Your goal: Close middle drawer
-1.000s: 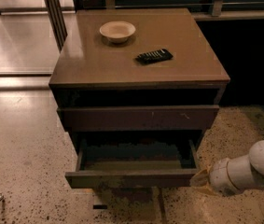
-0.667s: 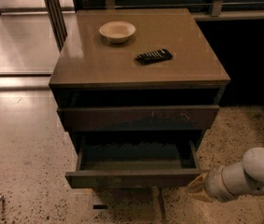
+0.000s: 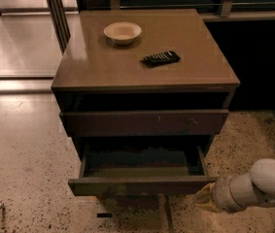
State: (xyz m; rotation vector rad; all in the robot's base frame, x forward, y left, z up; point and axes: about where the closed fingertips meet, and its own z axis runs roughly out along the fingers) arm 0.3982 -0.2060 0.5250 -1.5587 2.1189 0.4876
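hovering jaws, openness impossible to tell, at right front corner of pulled-out middle drawer (image 3: pixel 142 185)

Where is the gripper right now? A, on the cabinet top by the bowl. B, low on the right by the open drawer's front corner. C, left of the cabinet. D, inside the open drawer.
B: the gripper sits low at the right, by the front right corner of the pulled-out middle drawer.

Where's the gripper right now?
Camera view, lower right: the gripper is close beside the right front corner of the pulled-out middle drawer, low near the floor.
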